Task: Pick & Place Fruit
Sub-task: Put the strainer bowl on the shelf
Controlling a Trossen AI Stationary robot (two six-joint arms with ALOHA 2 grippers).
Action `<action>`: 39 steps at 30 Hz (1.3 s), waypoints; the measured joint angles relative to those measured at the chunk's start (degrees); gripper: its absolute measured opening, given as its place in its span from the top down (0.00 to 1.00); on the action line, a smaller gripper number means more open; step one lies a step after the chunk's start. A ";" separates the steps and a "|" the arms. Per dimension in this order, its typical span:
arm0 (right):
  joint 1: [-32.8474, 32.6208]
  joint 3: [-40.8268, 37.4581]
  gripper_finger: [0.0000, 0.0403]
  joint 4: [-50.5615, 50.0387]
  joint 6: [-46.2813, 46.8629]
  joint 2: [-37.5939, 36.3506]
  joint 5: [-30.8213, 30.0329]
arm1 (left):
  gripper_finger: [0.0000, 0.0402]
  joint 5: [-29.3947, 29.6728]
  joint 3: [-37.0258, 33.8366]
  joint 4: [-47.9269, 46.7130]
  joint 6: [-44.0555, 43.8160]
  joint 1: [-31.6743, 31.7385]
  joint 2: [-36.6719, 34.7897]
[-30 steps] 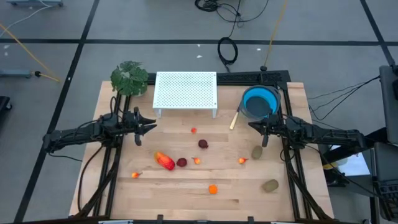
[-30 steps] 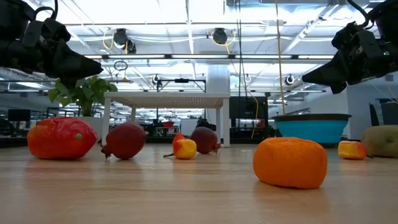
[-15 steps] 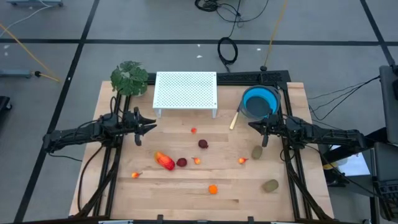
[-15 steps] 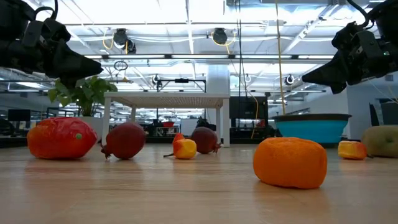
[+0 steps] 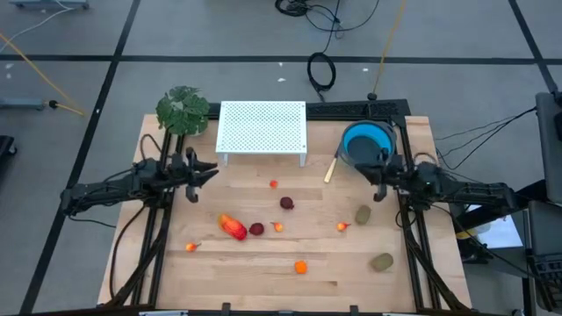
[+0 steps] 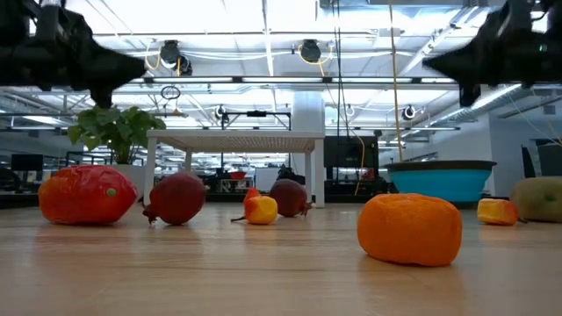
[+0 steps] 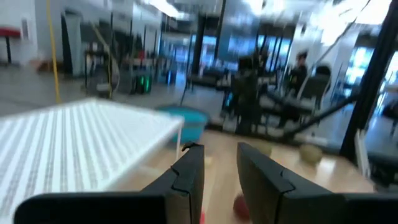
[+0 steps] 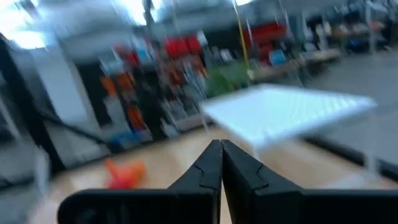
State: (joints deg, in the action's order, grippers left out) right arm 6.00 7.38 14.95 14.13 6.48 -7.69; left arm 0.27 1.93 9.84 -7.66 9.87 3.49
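Glossy fruit (image 6: 86, 195), wood table (image 5: 263, 276)

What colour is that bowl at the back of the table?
Blue bowl; clearest in the high view.

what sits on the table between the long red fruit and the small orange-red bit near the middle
A dark red ball sits between the long red fruit and the orange-red bit, seen in the high view.

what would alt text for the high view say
Small toy fruit lies scattered on a wooden table, none held: both arms hover at the sides, left fingers slightly apart, right fingers shut. Behind stand a white rack, blue bowl and plant.
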 joint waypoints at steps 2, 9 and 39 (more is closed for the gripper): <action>0.02 0.02 1.00 8.36 0.21 0.17 -2.10 | 0.77 0.00 0.04 2.82 0.08 0.00 -0.02; 0.05 3.02 1.00 16.77 -1.23 1.57 -12.72 | 0.77 0.60 0.07 7.01 0.46 0.00 -0.02; 12.56 51.93 1.00 -89.22 27.86 40.36 -14.16 | 0.77 1.39 0.17 6.17 0.37 0.02 -0.01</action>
State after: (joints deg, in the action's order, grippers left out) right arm 18.56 59.31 -74.27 41.99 46.84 -21.85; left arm 1.66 2.11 16.01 -7.29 9.89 3.47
